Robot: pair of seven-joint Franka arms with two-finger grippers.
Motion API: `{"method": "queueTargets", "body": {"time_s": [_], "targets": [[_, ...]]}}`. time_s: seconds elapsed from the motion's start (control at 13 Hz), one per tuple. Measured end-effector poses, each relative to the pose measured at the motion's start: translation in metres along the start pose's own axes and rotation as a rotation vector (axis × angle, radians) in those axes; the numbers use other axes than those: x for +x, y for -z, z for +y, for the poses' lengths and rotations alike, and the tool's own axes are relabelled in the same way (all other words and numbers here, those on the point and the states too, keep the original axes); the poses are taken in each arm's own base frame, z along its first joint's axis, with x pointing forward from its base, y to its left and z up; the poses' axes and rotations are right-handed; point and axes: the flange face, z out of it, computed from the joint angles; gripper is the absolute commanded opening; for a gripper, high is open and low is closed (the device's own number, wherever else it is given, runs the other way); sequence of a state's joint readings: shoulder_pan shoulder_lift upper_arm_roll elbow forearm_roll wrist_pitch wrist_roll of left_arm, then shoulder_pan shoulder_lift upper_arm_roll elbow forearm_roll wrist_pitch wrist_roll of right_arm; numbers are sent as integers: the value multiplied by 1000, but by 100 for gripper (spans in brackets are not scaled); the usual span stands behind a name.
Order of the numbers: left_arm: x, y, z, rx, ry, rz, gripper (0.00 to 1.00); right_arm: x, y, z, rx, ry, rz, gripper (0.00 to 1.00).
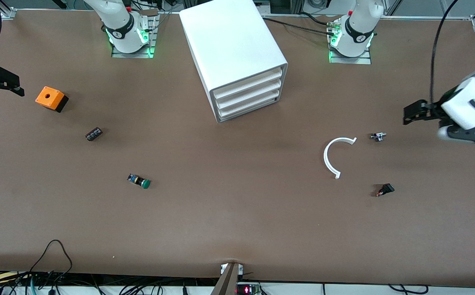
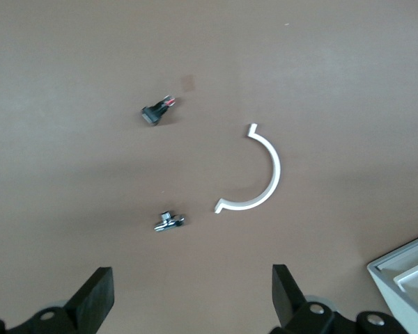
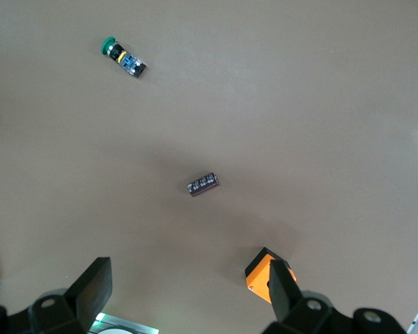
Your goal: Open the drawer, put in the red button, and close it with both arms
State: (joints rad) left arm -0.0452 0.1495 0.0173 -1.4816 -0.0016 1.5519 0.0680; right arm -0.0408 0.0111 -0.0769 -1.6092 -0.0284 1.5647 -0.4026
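Observation:
The white cabinet (image 1: 233, 49) stands at the table's middle, near the robots' bases. Its four alike tray drawers (image 1: 247, 96) are all shut; its corner shows in the left wrist view (image 2: 404, 275). No red-capped button shows in any view. My left gripper (image 1: 412, 112) hangs open and empty over the left arm's end of the table, its fingers wide apart in the left wrist view (image 2: 193, 296). My right gripper (image 1: 7, 81) hangs open and empty over the right arm's end, above the orange box, as its wrist view (image 3: 188, 289) shows.
An orange box with a hole (image 1: 51, 98) (image 3: 259, 277), a small dark part (image 1: 93, 134) (image 3: 203, 185) and a green-capped button (image 1: 139, 181) (image 3: 122, 57) lie toward the right arm's end. A white half ring (image 1: 328, 157) (image 2: 268, 174), a small metal part (image 1: 378, 137) (image 2: 168, 222) and a black part with reddish pins (image 1: 385, 189) (image 2: 157, 112) lie toward the left arm's end.

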Motion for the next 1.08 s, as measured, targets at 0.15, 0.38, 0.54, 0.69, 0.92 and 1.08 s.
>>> {"method": "queueTargets", "body": {"time_s": [0.15,0.38,0.54,0.69,0.92,1.08], "targets": [[-11,2,-4,2,8,32,100,0,0,0,0,0,0,100],[-32,8,2,2,-3,59,100,0,0,0,0,0,0,100],[-36,9,5,2,-7,59,100,0,0,0,0,0,0,100],[-36,8,10,2,-16,57,100,0,0,0,0,1,0,100],[-36,6,12,2,-19,54,100,0,0,0,0,1,0,100],[-36,6,12,2,-20,54,100,0,0,0,0,1,0,100]]}}
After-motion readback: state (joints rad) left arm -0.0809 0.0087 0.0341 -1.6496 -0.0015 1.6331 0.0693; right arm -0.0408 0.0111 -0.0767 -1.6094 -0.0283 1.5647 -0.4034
